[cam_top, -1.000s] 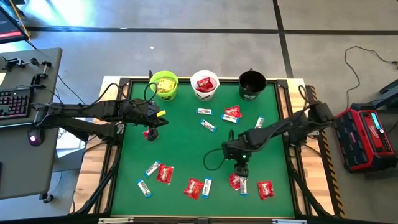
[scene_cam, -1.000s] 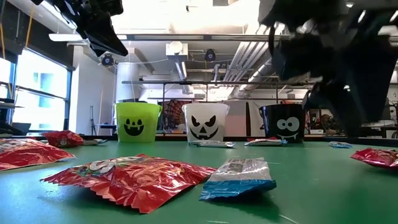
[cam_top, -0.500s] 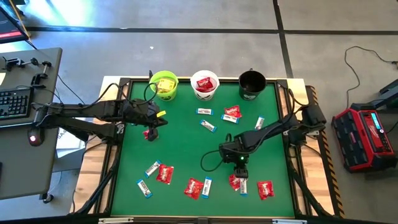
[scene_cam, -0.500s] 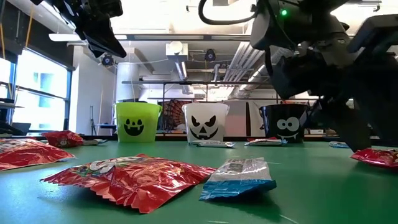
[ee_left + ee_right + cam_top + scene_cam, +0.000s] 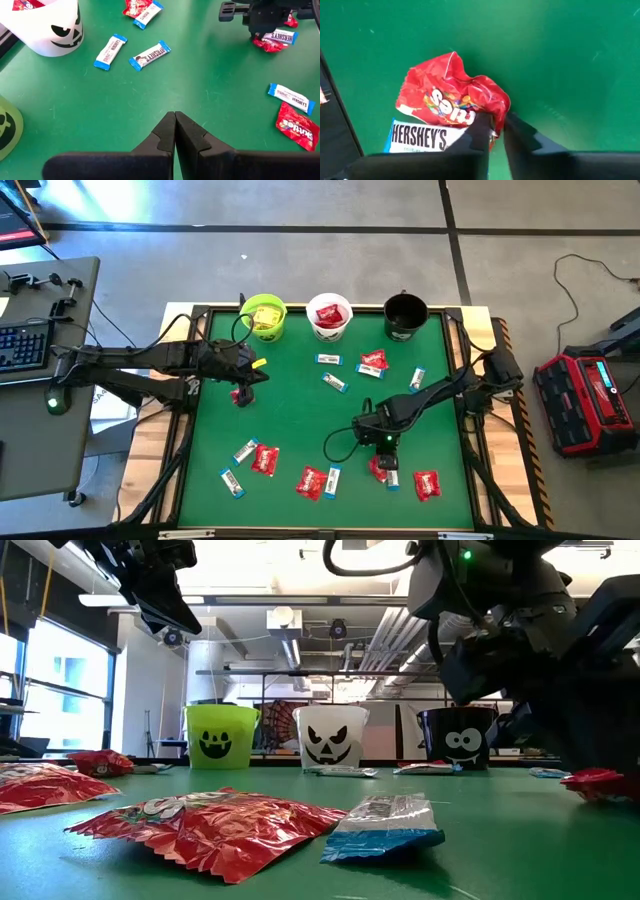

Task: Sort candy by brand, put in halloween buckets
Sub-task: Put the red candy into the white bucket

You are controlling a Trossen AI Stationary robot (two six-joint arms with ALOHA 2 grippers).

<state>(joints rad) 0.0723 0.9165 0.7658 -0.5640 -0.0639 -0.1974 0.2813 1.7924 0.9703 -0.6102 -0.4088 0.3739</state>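
My right gripper [image 5: 385, 463] stands low over the green table's near right part, shut on a red candy packet [image 5: 450, 97]. A blue-and-white bar [image 5: 417, 137] lies against that packet. My left gripper [image 5: 175, 130] hangs shut, holding nothing, above the table's left part. The lime green bucket [image 5: 264, 317], white bucket [image 5: 329, 316] and black bucket [image 5: 405, 315] stand in a row at the far edge. Yellow packets show in the green one and red packets in the white one. More red packets and bars lie loose on the table. My right gripper pinches the red packet's crumpled edge [image 5: 495, 112] between its two fingers. The fingers come steeply from above, slanting down. The rest of the packet lies on the table, bunched up toward the fingers.
Loose candy [image 5: 372, 361] lies at mid-table [image 5: 334, 382], near the black bucket and along the near edge [image 5: 312, 481]. One red packet [image 5: 427, 484] lies just right of my right gripper. Another [image 5: 238, 395] lies below my left gripper. A wooden rim [image 5: 478, 480] frames the table.
My right gripper has sunk toward the table onto the red packet and has shut on its edge, which now stands bunched up between the fingers.
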